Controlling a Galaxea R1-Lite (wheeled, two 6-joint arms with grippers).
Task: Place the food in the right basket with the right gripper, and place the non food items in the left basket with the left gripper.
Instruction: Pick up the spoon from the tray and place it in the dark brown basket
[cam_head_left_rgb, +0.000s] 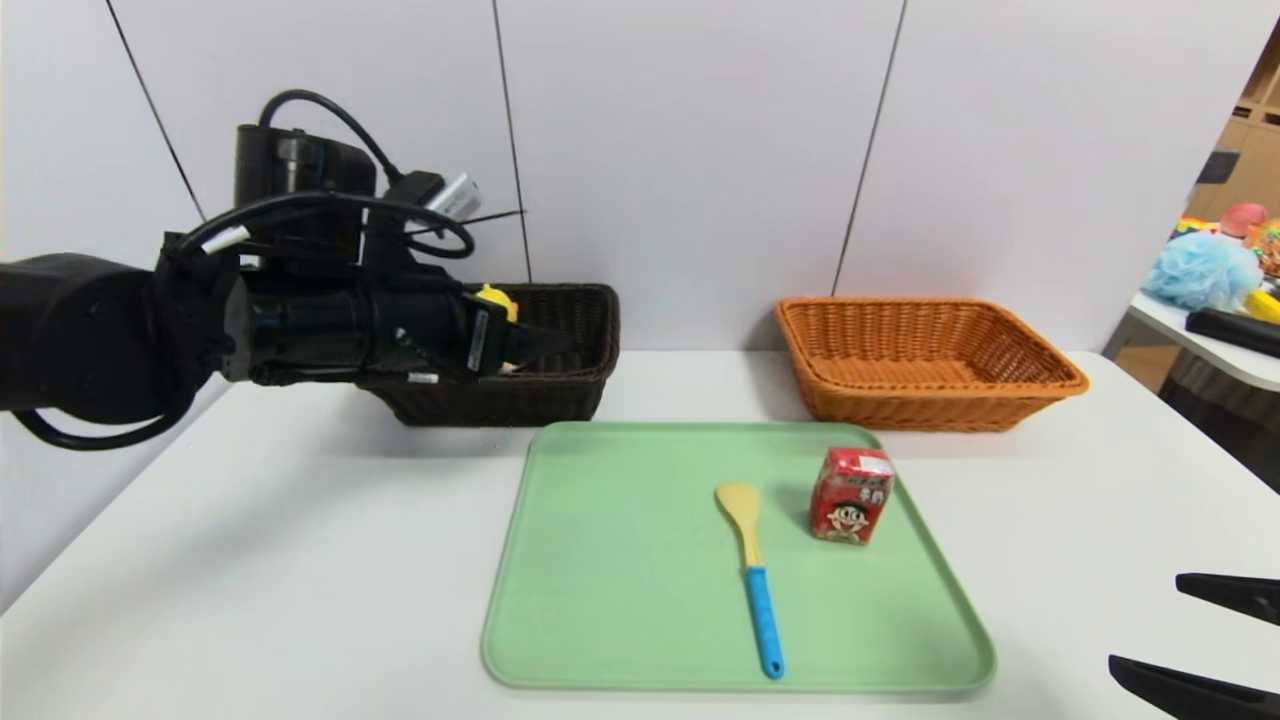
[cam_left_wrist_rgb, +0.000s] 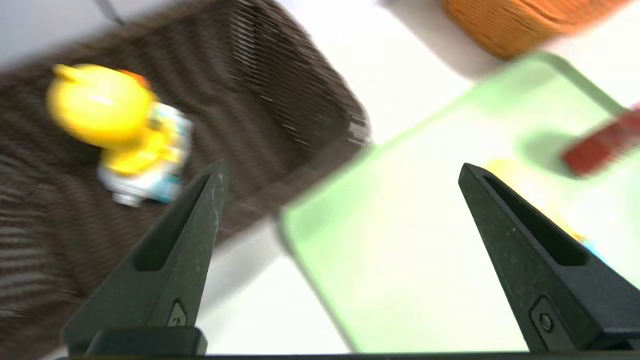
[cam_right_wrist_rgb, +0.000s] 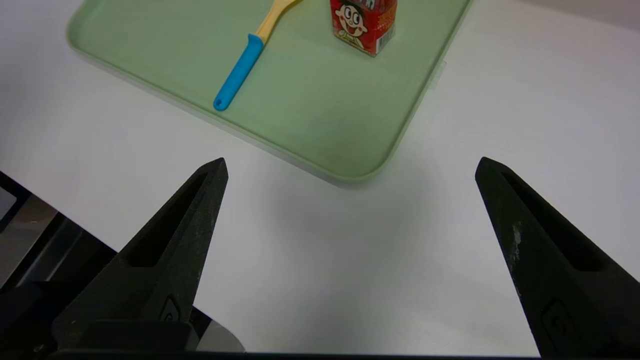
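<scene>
Left gripper (cam_left_wrist_rgb: 342, 170): spread wide, nothing grasped, positioned by the black basket (cam_head_left_rgb: 500, 400).
Black basket: yellow toy (cam_left_wrist_rgb: 100, 110) contained.
Tray (cam_head_left_rgb: 620, 560): spatula (cam_head_left_rgb: 752, 560) and red carton (cam_head_left_rgb: 850, 497) carried.
Right gripper (cam_right_wrist_rgb: 351, 167): released, held above the desk (cam_right_wrist_rgb: 350, 260).

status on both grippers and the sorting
Left gripper open over dark basket, yellow toy inside. Right gripper open, beside tray. Red carton, spatula still unsorted.

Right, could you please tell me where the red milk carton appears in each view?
Head view: red milk carton, right of centre, standing on the green tray.
Left wrist view: at the right edge, partly cut off.
Right wrist view: at the top edge, partly cut off.
Shared landmark: the green tray.
</scene>
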